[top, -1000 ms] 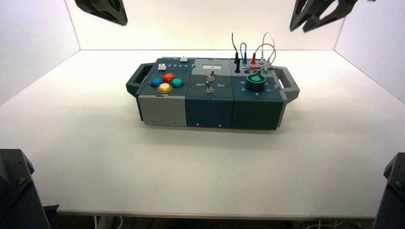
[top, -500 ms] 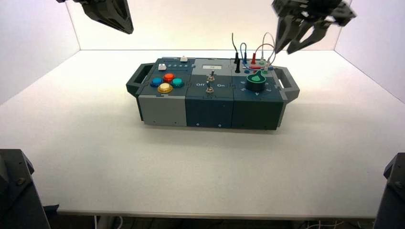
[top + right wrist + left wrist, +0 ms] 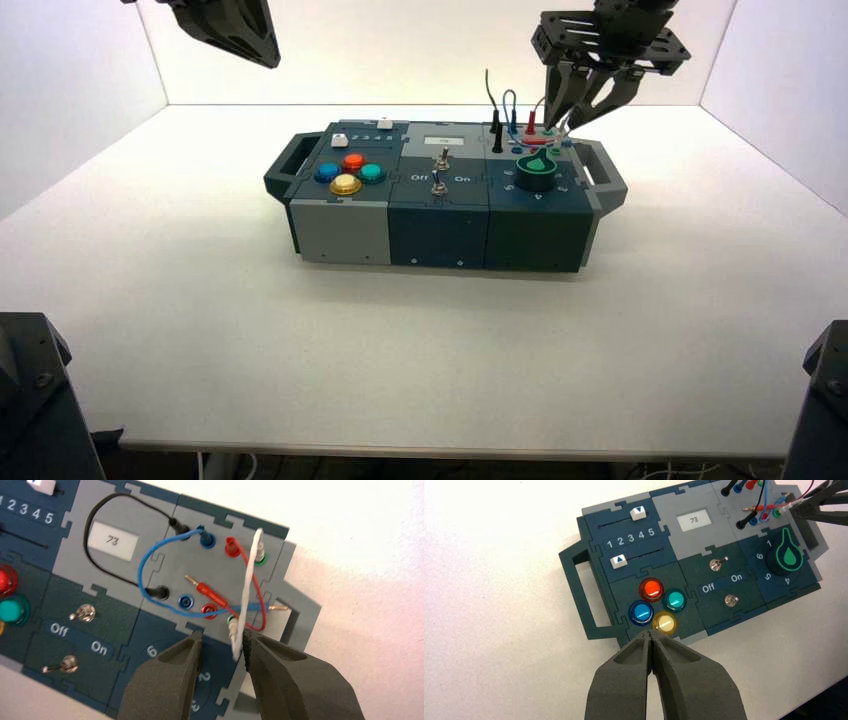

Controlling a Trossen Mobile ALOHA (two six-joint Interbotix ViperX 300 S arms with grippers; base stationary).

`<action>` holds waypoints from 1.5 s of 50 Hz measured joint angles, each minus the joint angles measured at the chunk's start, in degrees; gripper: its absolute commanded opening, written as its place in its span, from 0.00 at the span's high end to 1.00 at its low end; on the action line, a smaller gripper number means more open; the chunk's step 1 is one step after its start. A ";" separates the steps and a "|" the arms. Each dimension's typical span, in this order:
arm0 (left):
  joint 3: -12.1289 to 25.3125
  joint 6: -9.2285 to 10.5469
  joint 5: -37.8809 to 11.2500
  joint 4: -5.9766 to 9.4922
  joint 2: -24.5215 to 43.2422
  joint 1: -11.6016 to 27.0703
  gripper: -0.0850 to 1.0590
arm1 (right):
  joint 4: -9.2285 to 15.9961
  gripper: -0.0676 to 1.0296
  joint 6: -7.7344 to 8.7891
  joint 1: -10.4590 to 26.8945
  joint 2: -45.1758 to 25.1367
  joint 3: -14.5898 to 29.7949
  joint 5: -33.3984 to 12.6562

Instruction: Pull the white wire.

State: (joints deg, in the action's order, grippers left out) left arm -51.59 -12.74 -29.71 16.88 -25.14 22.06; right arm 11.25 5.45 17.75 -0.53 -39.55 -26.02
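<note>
White wire (image 3: 246, 590) arches long and narrow between its two plugs, lower end at my wide-open, empty right fingers (image 3: 250, 652).

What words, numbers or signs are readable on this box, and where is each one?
"73": the white label.
"1 2 3 4 5": the dark blue panel, between the two white sliders.
"Off" and "On": the strip between the toggle switches.
"1", "2", "3", "4", "5", "6": around the black-and-green knob.
I see no brand name.
</note>
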 measured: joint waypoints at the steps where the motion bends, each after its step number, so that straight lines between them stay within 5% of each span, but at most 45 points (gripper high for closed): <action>1: 0.00 0.00 0.09 0.09 0.00 0.00 0.95 | -0.09 0.56 0.00 0.00 0.00 0.09 0.00; 25: 0.00 -0.09 0.62 0.00 -0.62 -0.09 0.95 | -3.16 0.63 -0.09 0.00 -2.90 1.85 -0.26; 39: 0.00 -0.09 0.79 0.09 -0.70 0.00 0.95 | -5.36 0.89 -0.09 0.00 -2.99 1.93 -1.49; 75: 0.00 -0.09 0.79 0.00 -0.79 0.00 0.95 | -6.24 0.92 -0.09 -0.18 0.70 5.45 -8.53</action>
State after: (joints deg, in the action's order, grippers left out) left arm -51.59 -12.83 -28.92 16.88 -25.93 22.06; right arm 5.01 5.36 17.58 0.18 -34.10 -34.54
